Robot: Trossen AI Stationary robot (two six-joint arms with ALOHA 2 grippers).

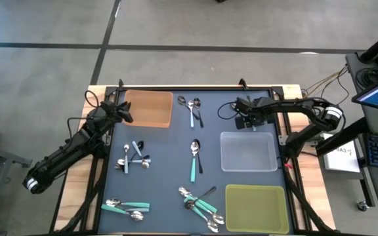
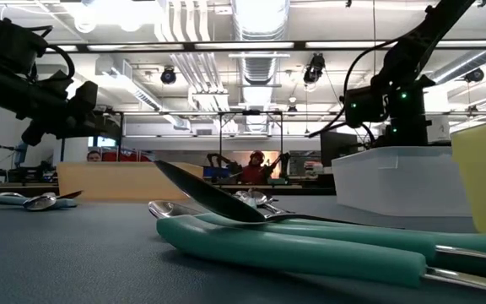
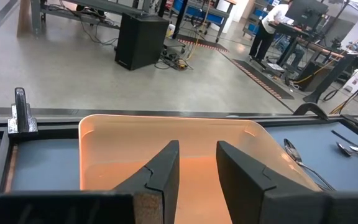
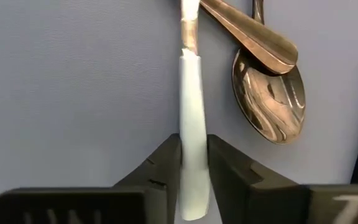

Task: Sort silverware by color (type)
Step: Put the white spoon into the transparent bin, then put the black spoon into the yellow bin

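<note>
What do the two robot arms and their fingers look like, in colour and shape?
Both arms are dark, jointed tubes. The left arm and right arm each carry a white band. The left gripper and right gripper have flat, wedge-shaped black fingers. Thin black cables hang near both arms.

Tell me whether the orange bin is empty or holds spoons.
Empty: the left wrist view shows the orange bin with a bare floor; the high view shows no spoons inside.

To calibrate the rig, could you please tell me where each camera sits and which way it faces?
High: overhead, straight down; both arms over the table.
Low: table-top height, level across teal spoons; arms above.
Left wrist: past left end effector into orange bin.
Right wrist: right end effector gripping light-blue spoon.
Shared: high and left wrist show the orange bin.
</note>
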